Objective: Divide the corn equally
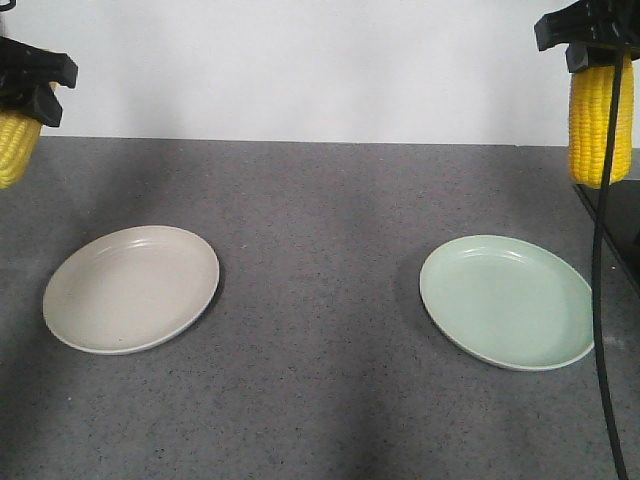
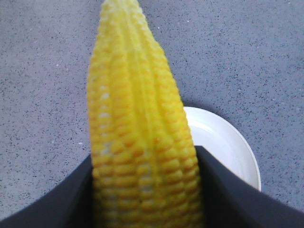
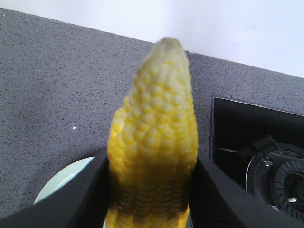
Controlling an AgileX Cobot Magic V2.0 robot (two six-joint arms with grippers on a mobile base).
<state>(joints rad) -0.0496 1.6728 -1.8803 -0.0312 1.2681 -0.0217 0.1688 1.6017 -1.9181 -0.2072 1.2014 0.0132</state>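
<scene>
Up at the left edge of the front view, the left gripper is clamped on a corn cob that hangs below it with its tip pointing down, lifted well above the counter. Its wrist camera shows that same cob wedged between two dark fingers, the kernels pressed against both, the pointed end reaching away over the speckled grey counter. A pale plate rim peeks out just right of the cob in that view. At the opposite edge the right gripper likewise grips a second corn cob, hanging upright and held high, with a black cable running down in front of it. From the right wrist camera this cob sits tight between dark fingers, its tip blurred, perhaps slightly paler than the rest. Below and to the left of it a sliver of the green plate shows. Out on the counter the beige plate lies on the left and the green plate on the right, well apart, neither with anything on it. A black stove top with a burner sits at the counter's right side, set in a little from the white wall.
</scene>
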